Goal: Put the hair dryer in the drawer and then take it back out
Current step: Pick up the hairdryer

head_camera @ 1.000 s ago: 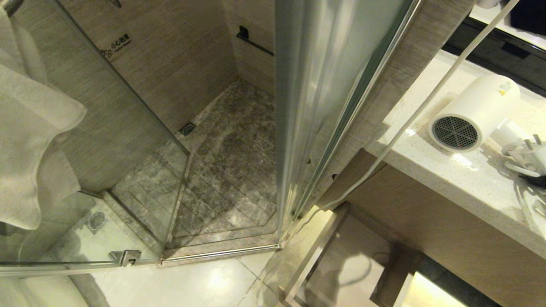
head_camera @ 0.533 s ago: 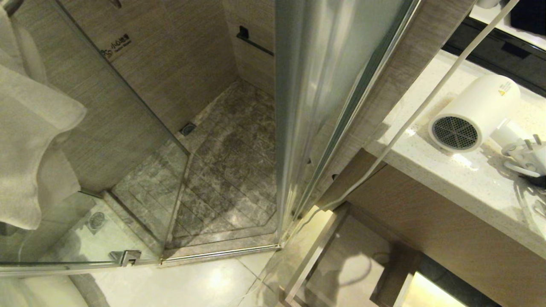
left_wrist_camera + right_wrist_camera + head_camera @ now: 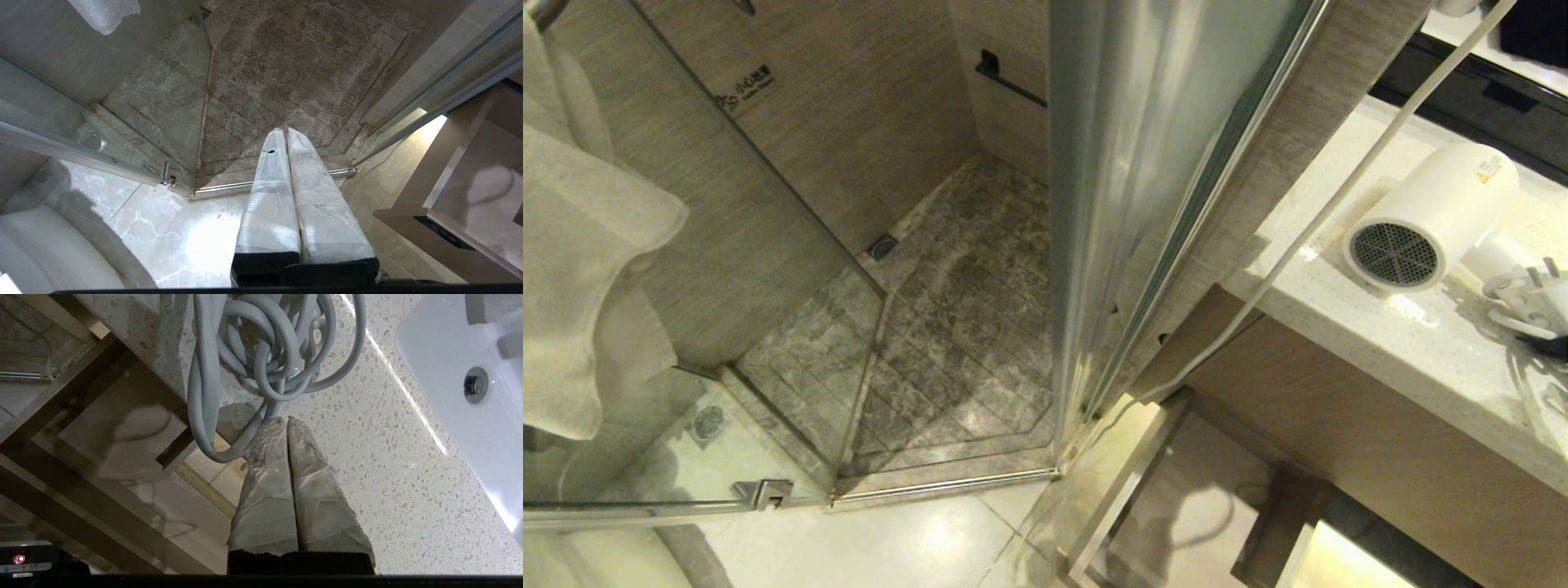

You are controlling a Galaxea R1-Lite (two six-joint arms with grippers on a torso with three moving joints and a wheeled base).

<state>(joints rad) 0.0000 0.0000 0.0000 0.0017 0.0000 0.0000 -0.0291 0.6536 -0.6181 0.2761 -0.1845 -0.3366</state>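
A: On the pale speckled stone bench [image 3: 1413, 343], item one: white compact hair dryer [image 3: 1433, 216] with short fat barrel, lying on its side. Long axis runs slantwise; dark mesh grille faces the bench's front edge, yellow sticker end points toward the back. Pale grey coiled cord [image 3: 261, 347] beside it, one loop hanging over the edge.

B: Item two?

A: Light-wood drawer [image 3: 1380, 457] below, pulled open. Right gripper [image 3: 286, 418] over the bench beside the cord, jaws pressed together, empty. Left gripper [image 3: 284, 130] parked over the shower floor, likewise closed on nothing.

B: Handling advice?

A: Likely grasp across the barrel first, gathering cord clear
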